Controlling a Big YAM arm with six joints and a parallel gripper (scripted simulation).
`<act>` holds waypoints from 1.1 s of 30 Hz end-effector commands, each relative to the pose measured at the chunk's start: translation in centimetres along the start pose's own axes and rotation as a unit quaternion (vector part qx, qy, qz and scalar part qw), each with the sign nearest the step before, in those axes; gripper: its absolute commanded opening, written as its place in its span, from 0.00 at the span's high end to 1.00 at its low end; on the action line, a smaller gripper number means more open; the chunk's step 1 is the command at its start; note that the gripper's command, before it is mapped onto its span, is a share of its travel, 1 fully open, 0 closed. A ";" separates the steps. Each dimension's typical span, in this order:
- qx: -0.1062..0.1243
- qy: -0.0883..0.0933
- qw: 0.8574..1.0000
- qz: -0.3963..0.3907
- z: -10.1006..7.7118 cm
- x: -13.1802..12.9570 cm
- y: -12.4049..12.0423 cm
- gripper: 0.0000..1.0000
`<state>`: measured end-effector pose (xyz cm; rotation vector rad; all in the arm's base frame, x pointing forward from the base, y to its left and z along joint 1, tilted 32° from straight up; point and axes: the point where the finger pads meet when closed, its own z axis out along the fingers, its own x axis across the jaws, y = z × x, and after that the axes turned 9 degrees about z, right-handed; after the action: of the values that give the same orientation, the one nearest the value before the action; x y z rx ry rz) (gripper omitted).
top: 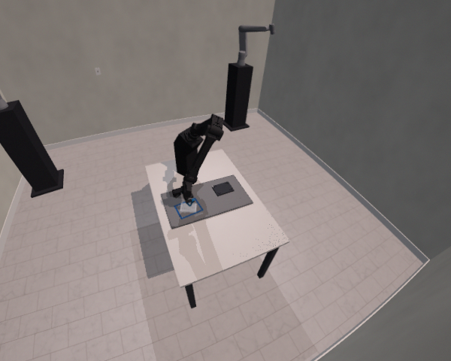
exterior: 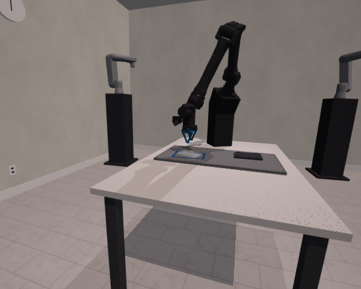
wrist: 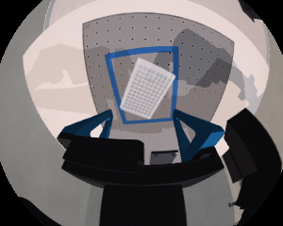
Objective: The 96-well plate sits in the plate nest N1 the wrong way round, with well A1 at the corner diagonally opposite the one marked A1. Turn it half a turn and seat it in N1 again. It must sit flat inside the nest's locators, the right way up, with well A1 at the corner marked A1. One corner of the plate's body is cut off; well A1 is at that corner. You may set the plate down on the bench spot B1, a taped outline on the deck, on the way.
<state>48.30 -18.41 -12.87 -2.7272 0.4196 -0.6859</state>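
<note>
The white 96-well plate (wrist: 147, 88) lies flat inside the blue taped outline B1, skewed to its sides. It also shows in the top view (top: 189, 207) and the exterior view (exterior: 190, 153). The dark plate nest N1 (top: 222, 189) sits empty on the right part of the grey deck (exterior: 219, 159); it shows in the exterior view too (exterior: 248, 155). My gripper (exterior: 188, 136) with blue fingers hangs above the plate's far side, open and empty. In the wrist view its fingers stand wide apart, short of the plate. I cannot make out the plate's cut corner.
The deck lies on a white table (exterior: 224, 189). The arm's black base column (exterior: 221, 116) stands at the table's back edge. Black pedestals with grey camera arms (exterior: 119, 127) stand on the floor around the table.
</note>
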 end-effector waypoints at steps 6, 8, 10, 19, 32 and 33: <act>-0.001 -0.016 0.986 0.169 0.6 -1.1 0.0 0.00; -0.001 -0.016 0.979 0.202 0.6 -1.1 0.0 0.00; -0.001 -0.016 0.975 0.220 0.6 -1.2 0.0 0.00; -0.001 -0.016 0.975 0.220 0.6 -1.2 0.0 0.00; -0.002 -0.016 0.976 0.218 0.6 -1.2 0.0 0.00; -0.002 -0.016 0.976 0.218 0.6 -1.2 0.0 0.00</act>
<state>48.30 -18.41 -12.86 -2.5159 0.9520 -0.5678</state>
